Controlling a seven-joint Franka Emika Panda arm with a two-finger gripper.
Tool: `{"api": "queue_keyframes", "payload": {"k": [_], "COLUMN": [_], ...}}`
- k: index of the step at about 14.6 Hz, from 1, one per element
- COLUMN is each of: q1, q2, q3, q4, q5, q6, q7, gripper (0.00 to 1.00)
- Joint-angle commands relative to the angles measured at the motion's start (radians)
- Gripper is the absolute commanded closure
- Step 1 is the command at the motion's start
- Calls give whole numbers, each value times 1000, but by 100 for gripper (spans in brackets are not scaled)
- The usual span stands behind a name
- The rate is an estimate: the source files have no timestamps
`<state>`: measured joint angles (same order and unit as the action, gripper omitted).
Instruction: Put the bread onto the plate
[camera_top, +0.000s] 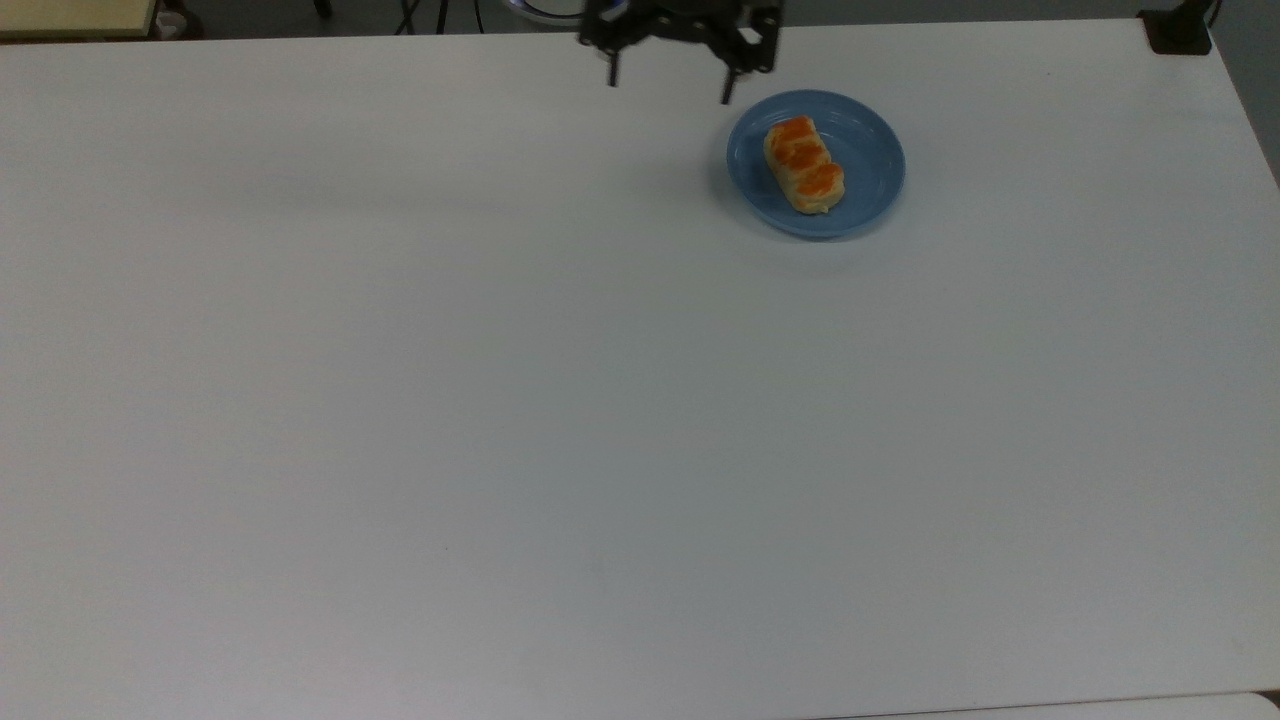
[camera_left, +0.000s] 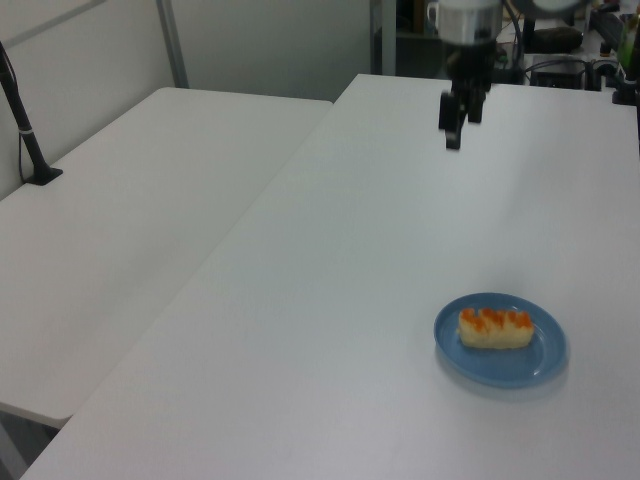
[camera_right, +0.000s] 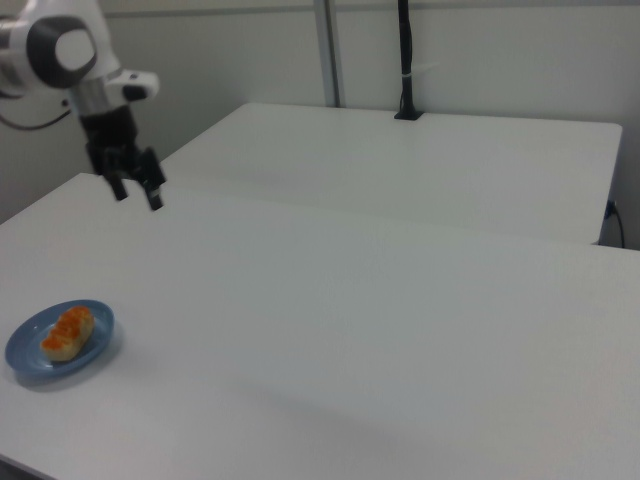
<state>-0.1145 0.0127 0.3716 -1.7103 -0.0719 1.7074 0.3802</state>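
Spreading across every view is a white table (camera_top: 500, 400), bare around the dish, and the left view shows a second white table (camera_left: 130, 200) beside it with a black post (camera_left: 20, 120) standing at its far edge. Raised well clear of the surface, the gripper (camera_top: 668, 75) hangs with its fingers spread wide and nothing between them. Up and to the top view's right sits the plate (camera_top: 870, 190). Lying on it, slightly slanted, is the bread (camera_top: 803, 165).

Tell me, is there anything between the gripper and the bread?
Nothing: the top view shows bare table and plate between gripper and bread.
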Motion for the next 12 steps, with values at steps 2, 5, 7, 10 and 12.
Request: {"api": "queue_keyframes", "payload": {"k": [2,5,7,10,12], "q1": [13,15,15,16,10], "q2": [-17,-22,-25,-42,-51], "q3": [-150,-235,-295,-352,-358], "q4": [74,74,74,74,74], "q5": [-14,-12,-11,0,1], "q6": [-48,-45,-37,-34,-35], "q7": [-156,-306,-430,-491,-491], "gripper": [0,0,0,0,0]}}
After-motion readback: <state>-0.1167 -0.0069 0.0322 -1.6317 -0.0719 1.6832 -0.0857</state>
